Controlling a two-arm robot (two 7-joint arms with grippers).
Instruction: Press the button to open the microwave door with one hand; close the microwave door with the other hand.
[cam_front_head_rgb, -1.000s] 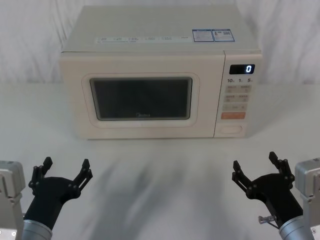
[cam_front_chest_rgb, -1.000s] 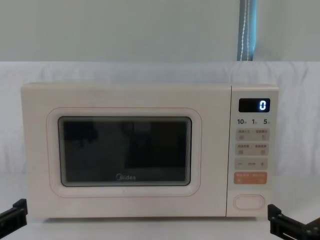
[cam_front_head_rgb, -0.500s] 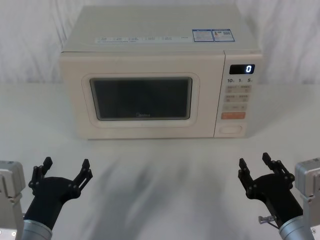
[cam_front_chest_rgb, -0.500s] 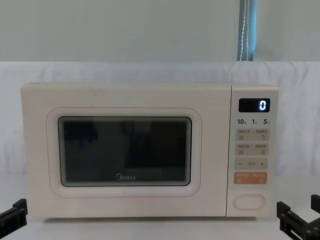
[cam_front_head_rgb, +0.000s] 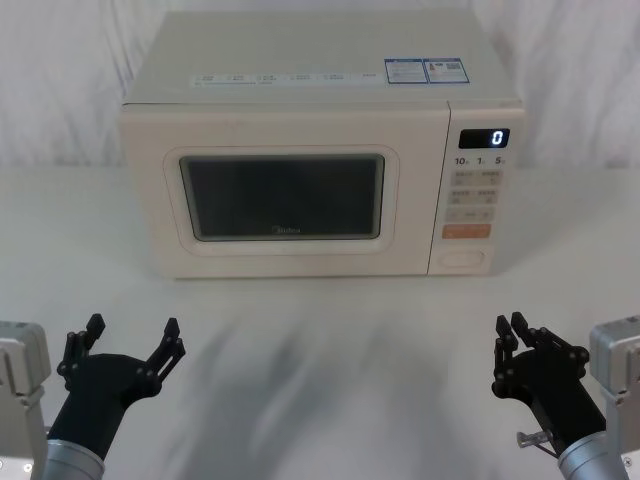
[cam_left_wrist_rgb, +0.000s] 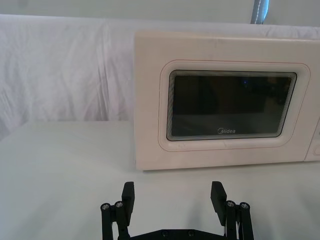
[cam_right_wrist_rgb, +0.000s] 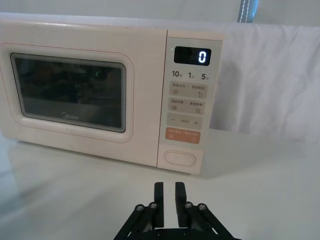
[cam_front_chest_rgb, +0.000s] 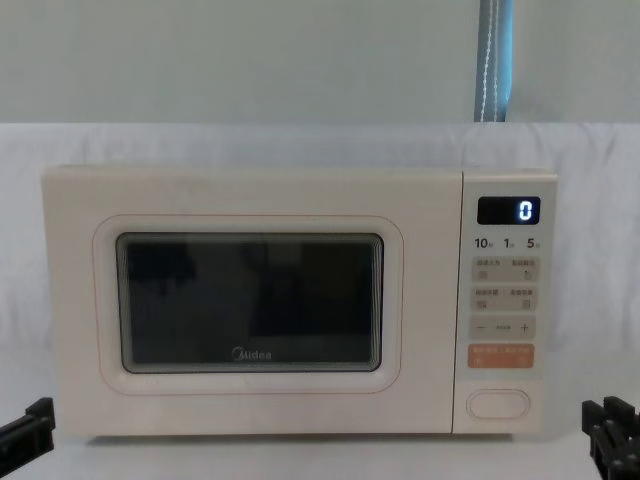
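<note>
The left gripper (cam_front_head_rgb: 128, 333) hovers low over the white table (cam_front_head_rgb: 330, 350) at the near left, its fingers spread wide apart and gripping nothing, well short of the microwave. In the left wrist view the two black fingertips (cam_left_wrist_rgb: 128, 192) stand far from each other, pointing toward the appliance.

The microwave door (cam_front_head_rgb: 280, 195) is shut — flush with the cream body, its dark rounded window facing the robot and the small Midea logo (cam_front_chest_rgb: 251, 353) under the glass. To its right sits the control panel with a lit display (cam_front_head_rgb: 484, 138) reading 0, small cream keys, then an orange rectangular key (cam_front_head_rgb: 467, 231). Below that, at the panel's bottom, is the button (cam_front_head_rgb: 464, 258) — a large blank cream oval, untouched.

The right gripper (cam_front_head_rgb: 509, 339) hangs at the near right above the table, fingers drawn almost together with only a narrow slit between them, holding nothing. In the right wrist view it points roughly toward the button (cam_right_wrist_rgb: 180, 157), well apart from it.
</note>
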